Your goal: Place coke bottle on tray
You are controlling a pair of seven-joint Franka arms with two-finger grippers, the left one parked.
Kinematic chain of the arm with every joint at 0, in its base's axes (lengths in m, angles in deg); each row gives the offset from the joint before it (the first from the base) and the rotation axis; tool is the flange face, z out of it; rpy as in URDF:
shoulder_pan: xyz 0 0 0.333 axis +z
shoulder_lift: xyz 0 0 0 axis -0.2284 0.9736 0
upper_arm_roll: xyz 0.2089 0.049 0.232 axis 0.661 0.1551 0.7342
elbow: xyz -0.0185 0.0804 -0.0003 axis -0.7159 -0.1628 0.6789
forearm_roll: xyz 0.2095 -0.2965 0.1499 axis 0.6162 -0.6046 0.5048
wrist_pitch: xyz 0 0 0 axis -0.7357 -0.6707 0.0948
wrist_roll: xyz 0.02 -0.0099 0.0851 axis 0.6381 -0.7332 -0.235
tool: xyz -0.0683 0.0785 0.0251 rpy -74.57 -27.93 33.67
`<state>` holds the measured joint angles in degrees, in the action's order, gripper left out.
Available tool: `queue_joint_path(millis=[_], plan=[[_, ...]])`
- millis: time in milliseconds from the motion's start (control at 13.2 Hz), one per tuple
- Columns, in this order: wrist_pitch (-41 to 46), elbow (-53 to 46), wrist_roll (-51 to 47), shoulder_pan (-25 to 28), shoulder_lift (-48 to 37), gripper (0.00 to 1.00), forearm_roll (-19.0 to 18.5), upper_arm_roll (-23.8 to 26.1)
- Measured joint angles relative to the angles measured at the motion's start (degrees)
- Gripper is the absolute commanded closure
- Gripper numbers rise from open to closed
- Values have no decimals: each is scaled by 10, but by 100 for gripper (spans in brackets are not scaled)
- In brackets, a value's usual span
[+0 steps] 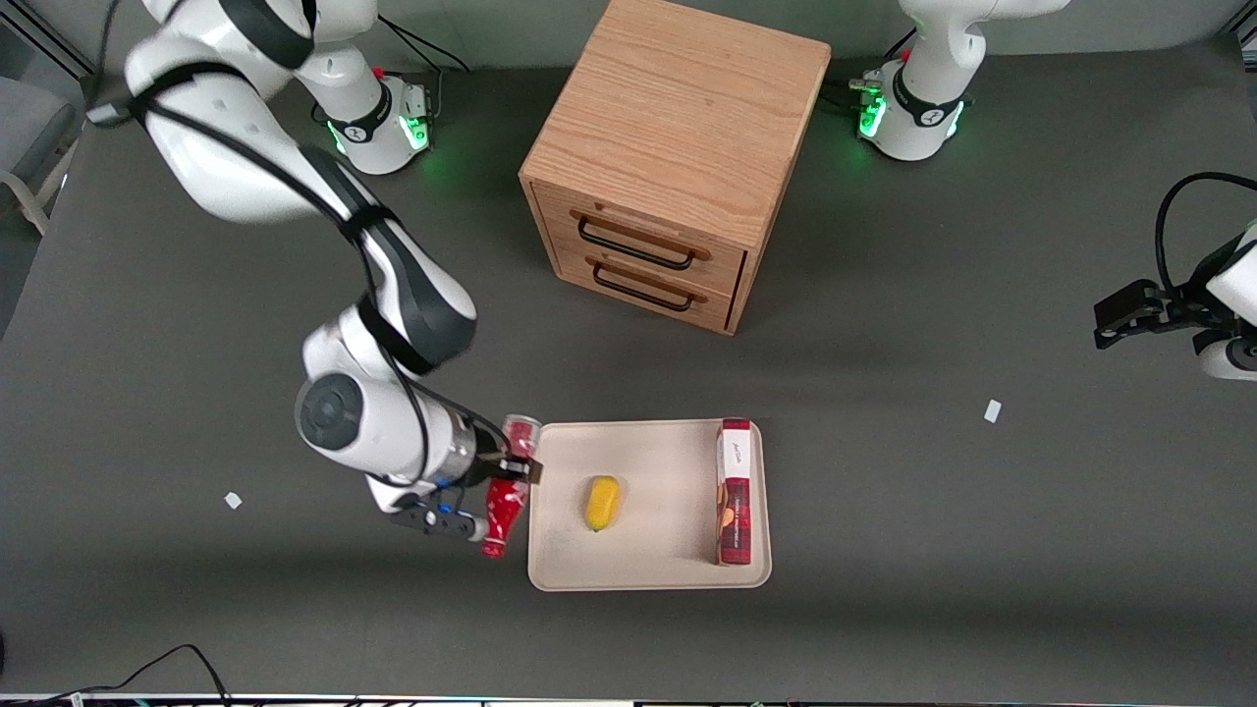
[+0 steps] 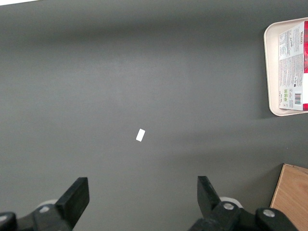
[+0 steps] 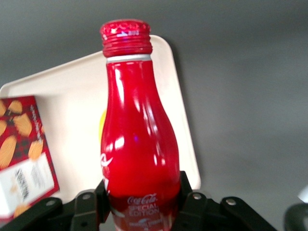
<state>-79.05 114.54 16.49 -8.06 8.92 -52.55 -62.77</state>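
1. The gripper point(image 1: 511, 476) has its jaws clamped on one coke bottle point(image 1: 507, 503), held just beside the tray's point(image 1: 648, 574) edge toward the working arm's end.
2. On the one tray: one yellow fruit point(image 1: 602, 502), one box point(image 1: 735, 491) along its rim toward the parked arm's end; bare tray floor lies between them.
3. One drawer cabinet point(image 1: 668, 157) stands well apart.

Black gripper point(image 3: 142, 202) holds red coke bottle point(image 3: 137, 139); beige tray point(image 1: 668, 565); yellow fruit point(image 1: 602, 502).

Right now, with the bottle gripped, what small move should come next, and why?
Probably carry the coke bottle sideways over the tray, toward bare floor between the yellow object and the tray's near edge. The gripper, jaws shut on the bottle, sits just outside the rim, so lowering here would miss.
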Motion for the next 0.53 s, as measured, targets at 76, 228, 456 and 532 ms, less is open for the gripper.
queue_joint_path(millis=[76, 228, 456, 532], plan=[[-30, -9, -2, 3, 29, 100, 0, 1], [-87, -16, -6, 9, 70, 100, 0, 3], [-113, -21, -9, 15, 99, 78, 0, 3], [-115, -21, -9, 16, 102, 1, 0, 3]])
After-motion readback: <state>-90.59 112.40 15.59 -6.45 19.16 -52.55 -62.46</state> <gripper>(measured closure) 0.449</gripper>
